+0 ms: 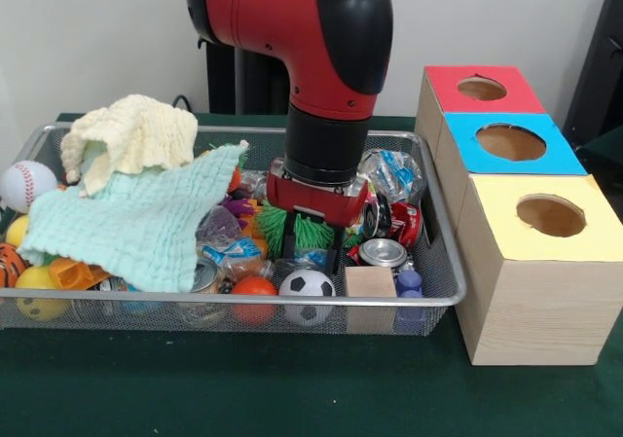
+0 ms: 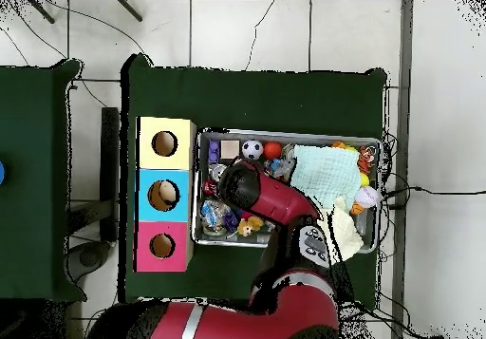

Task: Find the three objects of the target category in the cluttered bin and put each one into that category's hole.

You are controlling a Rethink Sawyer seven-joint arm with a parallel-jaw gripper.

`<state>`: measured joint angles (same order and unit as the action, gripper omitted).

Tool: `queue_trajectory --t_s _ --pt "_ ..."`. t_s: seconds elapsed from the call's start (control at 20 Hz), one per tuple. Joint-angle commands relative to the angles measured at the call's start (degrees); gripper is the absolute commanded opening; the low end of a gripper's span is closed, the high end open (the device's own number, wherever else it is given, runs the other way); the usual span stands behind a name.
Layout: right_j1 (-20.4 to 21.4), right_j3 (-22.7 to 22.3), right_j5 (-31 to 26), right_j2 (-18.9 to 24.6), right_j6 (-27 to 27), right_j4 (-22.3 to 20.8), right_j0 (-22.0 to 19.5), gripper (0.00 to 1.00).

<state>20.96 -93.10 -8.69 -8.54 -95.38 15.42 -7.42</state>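
Wooden block point(image 1: 370, 283) and soccer ball point(image 1: 307, 288) sit at the bin's point(image 1: 443, 262) front rim, just ahead of the gripper point(image 1: 312, 245). Its fingers straddle a green spiky ball point(image 1: 297, 231) directly beneath, not visibly closed. Soft, light, squashy; round, no long axis; pinch across its middle.

Green-clothed table point(image 1: 292, 388), pale wall point(image 1: 88, 38), white tiled floor point(image 2: 247, 31)

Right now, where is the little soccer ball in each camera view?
Front view: the soccer ball sits at the bin's near edge, right of centre, just below the end effector.
Overhead view: the soccer ball lies along the bin's top edge, left of centre.
Shared landmark: the orange ball right beside it.
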Motion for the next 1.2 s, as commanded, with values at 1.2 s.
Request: queue_trajectory --t_s 1.2 --pt "8.31 -4.98 -6.64 4.07 -8.57 -0.26 -1.15 0.00"
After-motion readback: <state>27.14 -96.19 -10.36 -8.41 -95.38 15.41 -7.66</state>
